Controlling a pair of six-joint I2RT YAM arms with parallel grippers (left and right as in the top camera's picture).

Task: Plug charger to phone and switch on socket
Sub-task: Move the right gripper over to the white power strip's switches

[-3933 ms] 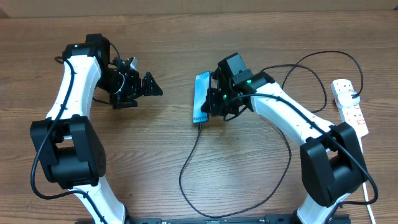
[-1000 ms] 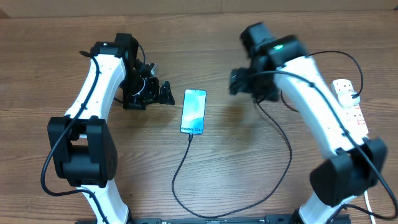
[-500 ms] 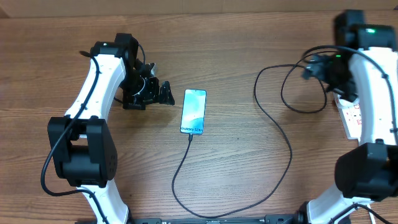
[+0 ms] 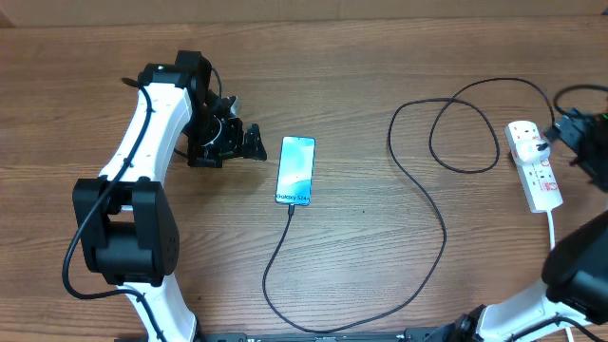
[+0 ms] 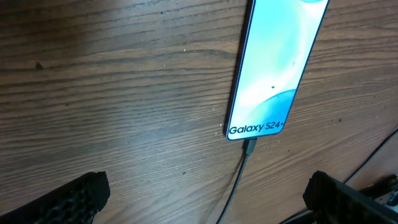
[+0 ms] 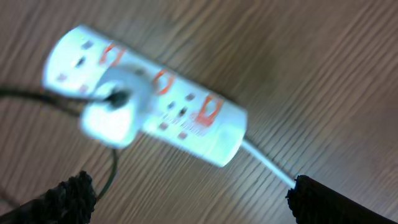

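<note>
Here, charger in phone, left tool and right tool spread wide, empty.

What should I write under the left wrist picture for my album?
The charger is plugged into the bottom of the blue phone, which lies flat on the wooden table.

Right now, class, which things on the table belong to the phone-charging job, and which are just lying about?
Job: phone; charger cable, plugged into it; socket strip.
Lying about: nothing loose that I can see, only the table and the strip's white cord.
</note>
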